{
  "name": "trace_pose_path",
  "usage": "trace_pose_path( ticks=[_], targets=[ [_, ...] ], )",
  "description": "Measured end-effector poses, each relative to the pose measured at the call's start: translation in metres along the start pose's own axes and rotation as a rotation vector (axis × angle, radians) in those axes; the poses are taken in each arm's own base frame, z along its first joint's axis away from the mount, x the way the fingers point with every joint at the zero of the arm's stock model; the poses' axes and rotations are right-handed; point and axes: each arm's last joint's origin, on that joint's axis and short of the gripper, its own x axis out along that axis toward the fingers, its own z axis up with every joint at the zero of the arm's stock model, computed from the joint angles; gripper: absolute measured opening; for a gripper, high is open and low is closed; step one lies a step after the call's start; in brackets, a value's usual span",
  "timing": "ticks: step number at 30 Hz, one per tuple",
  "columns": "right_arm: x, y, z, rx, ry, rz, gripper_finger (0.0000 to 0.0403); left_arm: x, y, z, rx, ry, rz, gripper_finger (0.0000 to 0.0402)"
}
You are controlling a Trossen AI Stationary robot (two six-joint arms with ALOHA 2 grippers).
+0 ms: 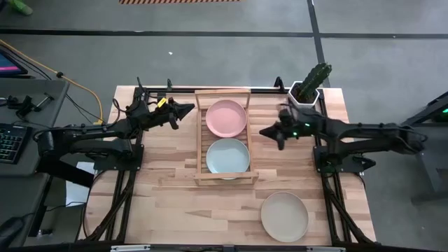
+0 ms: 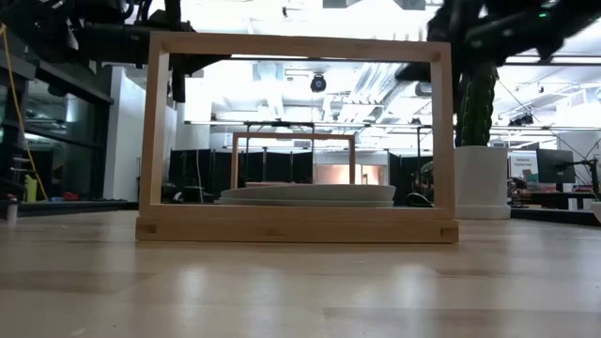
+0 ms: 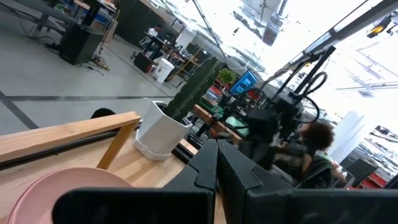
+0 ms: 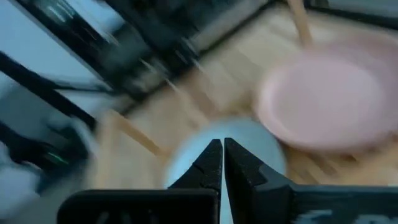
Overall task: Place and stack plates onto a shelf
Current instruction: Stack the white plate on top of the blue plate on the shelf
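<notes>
Eyeing the cream plate (image 1: 284, 215) lying alone on the desk (image 1: 168, 203) near the shelf (image 1: 199, 140), I judge it stiff, light, slippery, best pinched at its rim, with left hand (image 1: 187, 110) and right hand (image 1: 268, 131) both closed and empty.

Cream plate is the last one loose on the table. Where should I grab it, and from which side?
Judging by its shallow raised edge, pinch the cream plate at its rim, one finger inside, one outside. It lies flat nearest the right gripper, so come from above at the edge facing the shelf.

Probably a lab: monitors (image 3: 244, 81), equipment racks.
</notes>
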Motion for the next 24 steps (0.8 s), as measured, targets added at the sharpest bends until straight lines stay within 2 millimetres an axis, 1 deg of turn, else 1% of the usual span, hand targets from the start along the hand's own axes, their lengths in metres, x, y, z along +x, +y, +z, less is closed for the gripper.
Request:
trace_pose_path(
  ticks=[3,5,8,14,17,19,22,24],
  targets=[
    [-0.012,0.005,-0.002,0.017,-0.136,0.079,0.0,0.0,0.0,0.0,0.0,0.0,0.001,0.0],
    [-0.018,0.005,-0.003,0.027,-0.183,0.077,0.0,0.0,0.0,0.0,0.0,0.0,0.001,0.0],
    [-0.022,0.006,-0.001,0.027,-0.21,0.072,0.0,0.0,0.0,0.0,0.0,0.0,0.001,0.0],
    [-0.02,0.007,-0.001,0.048,-0.201,0.094,0.0,0.0,0.0,0.0,0.0,0.001,0.002,0.0],
    [-0.021,0.01,0.0,0.089,-0.157,0.17,0.0006,0.0,0.0,0.0,0.0,0.003,0.003,0.0],
    [-0.021,0.015,0.0,0.125,-0.083,0.214,0.0021,0.0,0.0,0.0,0.0,0.005,0.004,0.0],
    [-0.025,0.026,-0.004,0.15,0.104,0.23,0.0058,0.0,0.0,-0.001,-0.001,0.005,0.005,0.0],
    [-0.028,0.033,-0.011,0.163,0.25,0.218,0.0088,0.0,0.0,-0.001,-0.001,0.005,0.005,0.0]
  ],
)
